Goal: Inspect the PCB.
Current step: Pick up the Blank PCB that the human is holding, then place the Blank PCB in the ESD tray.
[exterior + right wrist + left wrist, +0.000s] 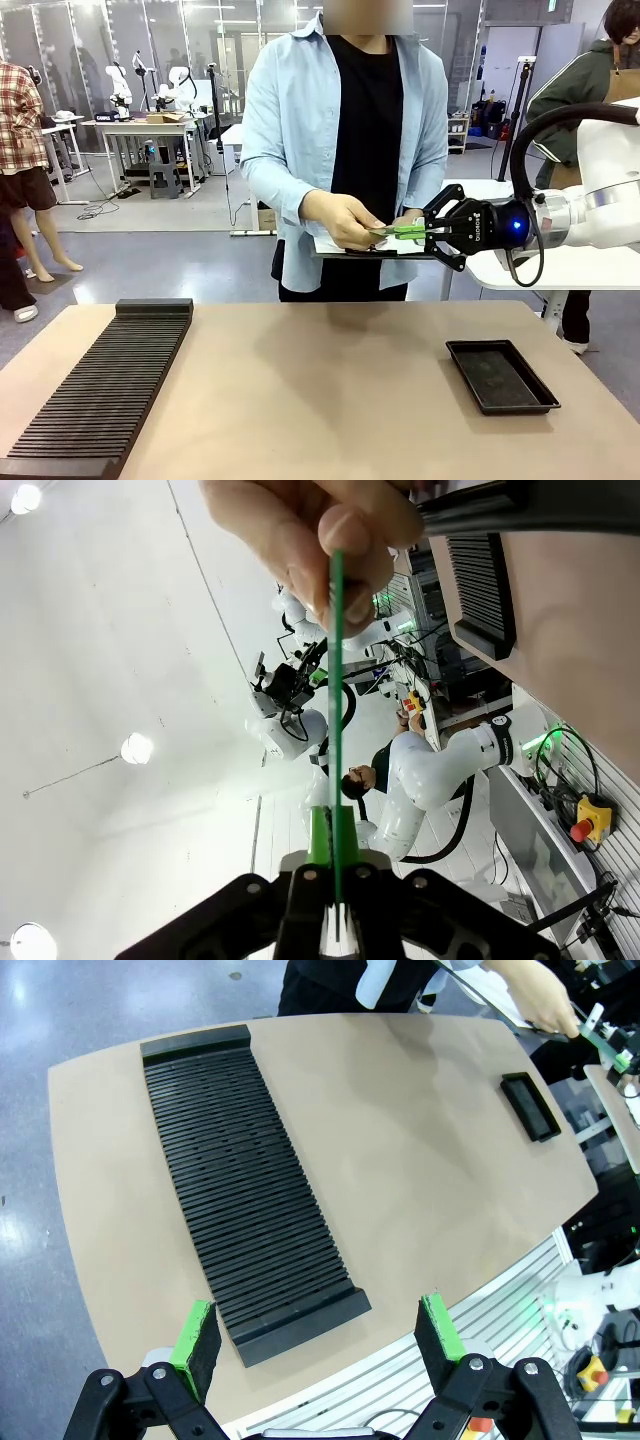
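The PCB point(396, 231) is being gripped by the right end effector point(427, 231) and a person's hand point(340, 218); the left end effector point(318, 1335) is being held released.

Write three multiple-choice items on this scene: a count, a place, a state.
1. How many shallow black rectangular trays lie on the tan table? A) one B) two C) three
2. Where is the thin green circuit board? A) in the tray B) flat on the table C) in the air, between the right claw and a person's hand
3. How is the left claw? A) shut on the board B) open and empty C) shut on the tray
Answers: 1 A, a single tray sits at the table's right. 2 C, the claw pinches one end and the hand holds the other. 3 B, its jaws stand wide apart above the table.
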